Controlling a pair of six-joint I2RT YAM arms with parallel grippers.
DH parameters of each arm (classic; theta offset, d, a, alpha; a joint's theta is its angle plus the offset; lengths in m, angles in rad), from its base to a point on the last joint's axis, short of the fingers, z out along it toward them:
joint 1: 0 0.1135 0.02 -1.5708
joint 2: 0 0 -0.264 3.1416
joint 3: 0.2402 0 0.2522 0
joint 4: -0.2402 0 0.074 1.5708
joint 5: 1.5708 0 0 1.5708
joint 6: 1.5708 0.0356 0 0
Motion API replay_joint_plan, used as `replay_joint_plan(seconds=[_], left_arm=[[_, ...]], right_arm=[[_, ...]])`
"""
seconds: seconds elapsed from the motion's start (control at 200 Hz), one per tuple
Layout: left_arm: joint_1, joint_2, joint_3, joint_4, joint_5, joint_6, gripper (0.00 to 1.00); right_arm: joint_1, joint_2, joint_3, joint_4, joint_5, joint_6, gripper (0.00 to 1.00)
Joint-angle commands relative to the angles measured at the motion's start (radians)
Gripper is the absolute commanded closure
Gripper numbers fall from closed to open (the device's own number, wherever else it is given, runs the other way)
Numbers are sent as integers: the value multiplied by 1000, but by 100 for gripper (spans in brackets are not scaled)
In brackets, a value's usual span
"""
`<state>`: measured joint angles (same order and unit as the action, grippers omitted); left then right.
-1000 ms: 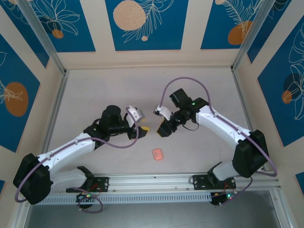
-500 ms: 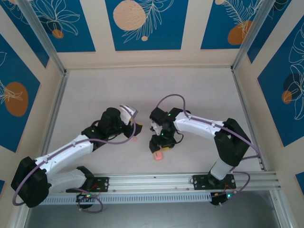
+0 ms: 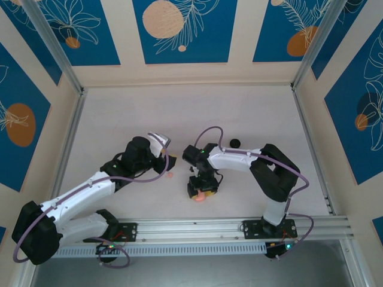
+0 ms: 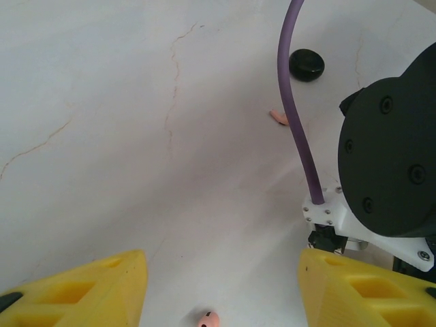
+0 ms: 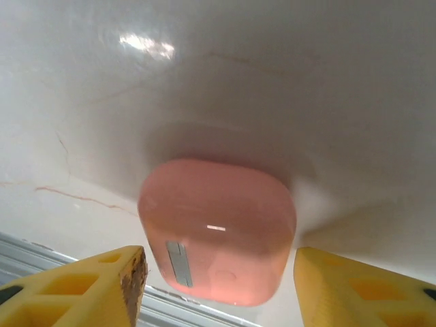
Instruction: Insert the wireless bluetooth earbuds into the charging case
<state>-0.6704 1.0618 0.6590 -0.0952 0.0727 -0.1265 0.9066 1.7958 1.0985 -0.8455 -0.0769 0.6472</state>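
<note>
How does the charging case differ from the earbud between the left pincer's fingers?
The charging case is far larger than the earbud. The case is a rounded rectangle with a small grey strip; the earbud is a tiny piece with dark spots. The case lies between the fingers of the open right pincer, the earbud between those of the open left pincer. Both are pink and lie free on the table.
</note>
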Motion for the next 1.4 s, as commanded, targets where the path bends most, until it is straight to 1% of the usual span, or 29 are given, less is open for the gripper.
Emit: replay_joint_plan(seconds=[0.0, 0.23, 0.305, 0.41, 0.505, 0.645, 0.72, 0.87, 0.92, 0.96, 1.04, 1.125, 1.165, 1.23, 1.32, 1.36, 1.395], left_arm=[[0, -13, -10, -17, -12, -10, 41], [-1, -11, -11, -23, -15, -4, 41], [-1, -12, -14, -23, -11, 3, 41], [-1, -13, -14, -20, 13, 29, 40], [0, -13, -8, -14, 73, 88, 40], [-1, -13, 22, -22, 196, 197, 39], [-1, -14, 44, -46, 282, 283, 39], [-2, -30, 75, -104, 499, 497, 40], [-2, -41, 77, -108, 540, 558, 40], [-2, -48, 71, -94, 527, 583, 40], [-1, -38, 73, -89, 397, 588, 39], [-1, -16, 91, -132, 285, 581, 40], [-1, -5, 93, -148, 251, 572, 40], [0, 21, 111, -194, 231, 559, 39], [0, 71, 154, -289, 221, 538, 40], [0, 90, 175, -335, 209, 536, 40], [-1, 101, 189, -377, 225, 558, 39]], right_arm=[[18, 24, 3, 14, 27, 23, 44], [48, 48, 1, 0, 139, 21, 58], [54, 47, 0, -1, 149, 11, 61], [52, 17, 4, 7, 145, -47, 65], [39, -33, 6, 31, 102, -153, 65], [-19, -122, -2, 71, -46, -337, 66], [-60, -174, 4, 70, -114, -445, 67], [-153, -275, 22, 55, -284, -676, 68], [-187, -308, 25, 61, -323, -726, 68], [-220, -332, 20, 79, -330, -750, 68], [-252, -340, 35, 65, -242, -767, 68], [-249, -318, 51, 11, -198, -782, 64], [-243, -312, 39, 11, -183, -774, 64], [-249, -304, 27, 23, -188, -722, 62], [-264, -311, 9, 69, -239, -634, 60], [-252, -318, -5, 101, -243, -603, 58], [-231, -317, -13, 119, -222, -589, 56]])
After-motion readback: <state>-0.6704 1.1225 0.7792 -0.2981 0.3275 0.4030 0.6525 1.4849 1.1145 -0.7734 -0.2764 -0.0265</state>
